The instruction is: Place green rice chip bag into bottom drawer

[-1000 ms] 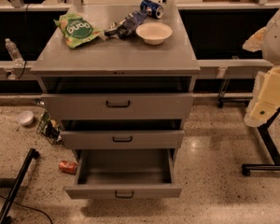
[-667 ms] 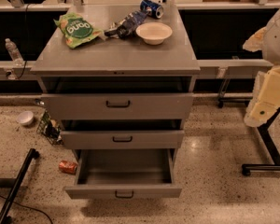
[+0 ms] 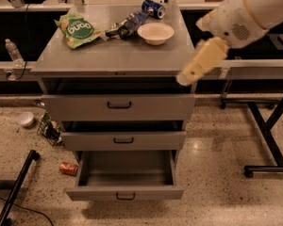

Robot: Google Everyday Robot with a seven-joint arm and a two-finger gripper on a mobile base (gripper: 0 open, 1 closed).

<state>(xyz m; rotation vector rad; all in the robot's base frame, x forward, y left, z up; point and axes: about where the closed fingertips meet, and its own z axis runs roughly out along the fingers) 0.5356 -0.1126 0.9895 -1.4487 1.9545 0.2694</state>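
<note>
The green rice chip bag [image 3: 78, 29] lies flat on the back left of the grey cabinet top [image 3: 113, 55]. The bottom drawer [image 3: 125, 193] is pulled out, and its inside shows nothing in it. The two drawers above it stand slightly ajar. My gripper [image 3: 194, 69] hangs from the white arm at the upper right. It is over the cabinet's front right corner, far to the right of the bag and well above the bottom drawer. It holds nothing that I can see.
A dark snack bag [image 3: 127, 25], a blue can [image 3: 153, 8] and a white bowl [image 3: 155, 33] sit at the back of the top. A water bottle [image 3: 12, 53] stands at left. A red can [image 3: 68, 168] and small items lie on the floor. A black stand [image 3: 269, 140] is at right.
My arm has swung left from the far right side. The gripper now sits over the cabinet's front right corner. The bag and drawers have not moved.
</note>
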